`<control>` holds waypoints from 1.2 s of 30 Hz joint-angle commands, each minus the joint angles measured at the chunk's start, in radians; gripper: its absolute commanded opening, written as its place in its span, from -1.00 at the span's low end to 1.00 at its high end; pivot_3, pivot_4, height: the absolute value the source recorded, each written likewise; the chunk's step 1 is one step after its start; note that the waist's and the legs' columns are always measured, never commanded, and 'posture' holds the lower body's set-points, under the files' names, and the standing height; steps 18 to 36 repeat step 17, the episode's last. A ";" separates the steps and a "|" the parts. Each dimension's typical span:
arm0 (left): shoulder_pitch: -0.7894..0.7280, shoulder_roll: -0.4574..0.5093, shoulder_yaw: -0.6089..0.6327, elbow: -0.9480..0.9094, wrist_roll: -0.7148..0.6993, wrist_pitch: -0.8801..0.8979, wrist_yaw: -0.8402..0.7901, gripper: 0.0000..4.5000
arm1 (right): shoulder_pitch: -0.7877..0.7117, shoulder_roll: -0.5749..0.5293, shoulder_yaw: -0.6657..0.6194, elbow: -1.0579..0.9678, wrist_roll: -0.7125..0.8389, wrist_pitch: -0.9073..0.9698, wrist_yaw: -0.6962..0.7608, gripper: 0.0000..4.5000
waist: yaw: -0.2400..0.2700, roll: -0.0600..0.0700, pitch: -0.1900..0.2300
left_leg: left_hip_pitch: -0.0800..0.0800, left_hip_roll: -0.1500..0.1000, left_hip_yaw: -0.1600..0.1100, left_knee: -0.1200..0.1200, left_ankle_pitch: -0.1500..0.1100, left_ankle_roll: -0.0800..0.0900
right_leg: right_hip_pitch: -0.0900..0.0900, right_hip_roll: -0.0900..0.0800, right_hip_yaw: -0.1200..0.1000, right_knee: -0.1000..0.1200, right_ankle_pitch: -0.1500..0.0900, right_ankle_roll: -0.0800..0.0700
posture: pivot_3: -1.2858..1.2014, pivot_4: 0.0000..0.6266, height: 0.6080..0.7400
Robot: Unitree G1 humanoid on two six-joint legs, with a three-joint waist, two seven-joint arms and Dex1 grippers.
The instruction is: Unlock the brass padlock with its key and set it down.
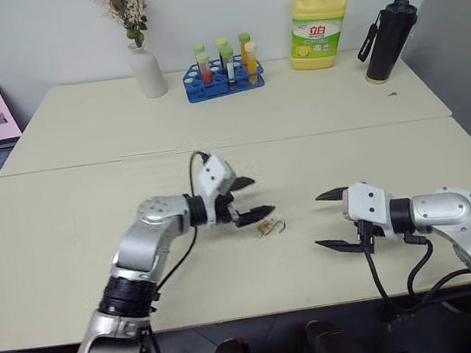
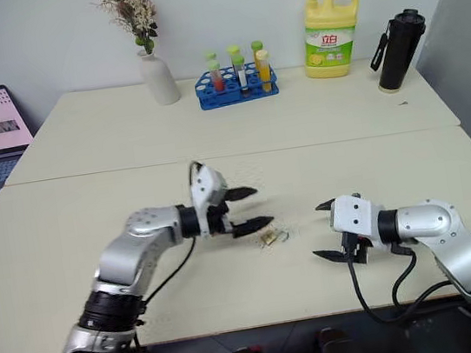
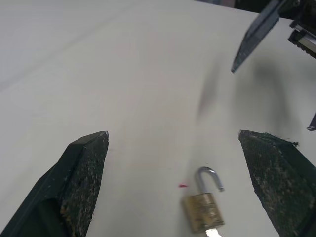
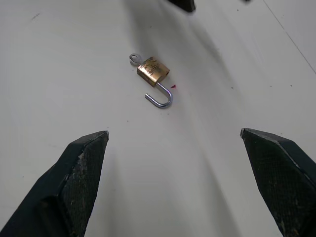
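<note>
A: Located: brass padlock (image 4: 153, 71) flat on the table (image 1: 95, 240), between the left pincer (image 1: 251, 199) and the right pincer (image 1: 333, 220), just beside the left one's lower fingertip. Shackle swung out of the body, so unlocked. Key (image 4: 134, 59) seated in the base.

B: Pincer state?

A: Both released, fingers spread wide, grasping nothing. Padlock touching neither.

B: Handling properties?

A: Judged light, rigid, not fragile. Smooth metal, likely slippery against the fingertips; prone to skidding on the table when nudged. Best gripped across the flat brass faces; avoid the thin shackle and the protruding key.

B: Legible markings?

A: Engraving on the padlock face too small to read. Yellow detergent bottle (image 1: 318, 23) at the rear: green label with Chinese characters, not legible with certainty.
</note>
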 commanded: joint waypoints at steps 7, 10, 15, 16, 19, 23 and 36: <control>0.239 0.284 0.142 -0.285 -0.024 -0.069 -0.123 0.97 | -0.036 -0.053 -0.059 -0.009 0.121 0.001 0.117 1.00 | 0.002 0.000 0.000 | 0.000 0.000 0.001 0.000 0.000 0.000 | 0.000 -0.001 0.000 -0.001 0.000 0.000 | 0.03 -0.52 1.00; 0.303 0.316 0.184 -0.341 -0.065 -0.045 -0.129 0.97 | -0.044 -0.080 -0.070 -0.002 0.157 0.016 0.163 1.00 | 0.007 0.000 0.000 | 0.000 0.000 0.000 0.000 0.000 0.000 | 0.000 -0.002 -0.001 -0.001 0.000 0.000 | 0.03 -0.52 1.00; 0.369 0.348 0.236 -0.407 -0.125 -0.001 -0.134 0.97 | -0.055 -0.095 -0.074 0.000 0.191 0.029 0.191 1.00 | 0.006 0.000 0.000 | 0.000 0.000 0.000 0.000 0.000 0.000 | 0.000 -0.003 -0.001 -0.001 0.000 0.000 | 0.03 -0.52 1.00; 0.371 0.345 0.236 -0.404 -0.127 -0.012 -0.133 0.97 | -0.057 -0.094 -0.072 0.002 0.190 0.028 0.190 1.00 | 0.006 0.000 0.000 | 0.001 0.000 0.000 0.000 0.000 0.000 | 0.000 -0.003 -0.001 -0.001 0.000 0.000 | 0.03 -0.52 1.00; 0.371 0.335 0.240 -0.403 -0.137 -0.019 -0.130 0.97 | -0.059 -0.093 -0.068 0.006 0.186 0.026 0.188 1.00 | 0.006 0.000 0.000 | 0.001 0.000 0.000 0.000 0.000 0.000 | 0.000 -0.003 -0.001 -0.001 0.000 0.000 | 0.03 -0.52 1.00; 0.371 0.335 0.240 -0.403 -0.137 -0.019 -0.130 0.97 | -0.059 -0.093 -0.068 0.006 0.186 0.026 0.188 1.00 | 0.006 0.000 0.000 | 0.001 0.000 0.000 0.000 0.000 0.000 | 0.000 -0.003 -0.001 -0.001 0.000 0.000 | 0.03 -0.52 1.00; 0.371 0.335 0.240 -0.403 -0.137 -0.019 -0.130 0.97 | -0.059 -0.093 -0.068 0.006 0.186 0.026 0.188 1.00 | 0.006 0.000 0.000 | 0.001 0.000 0.000 0.000 0.000 0.000 | 0.000 -0.003 -0.001 -0.001 0.000 0.000 | 0.03 -0.52 1.00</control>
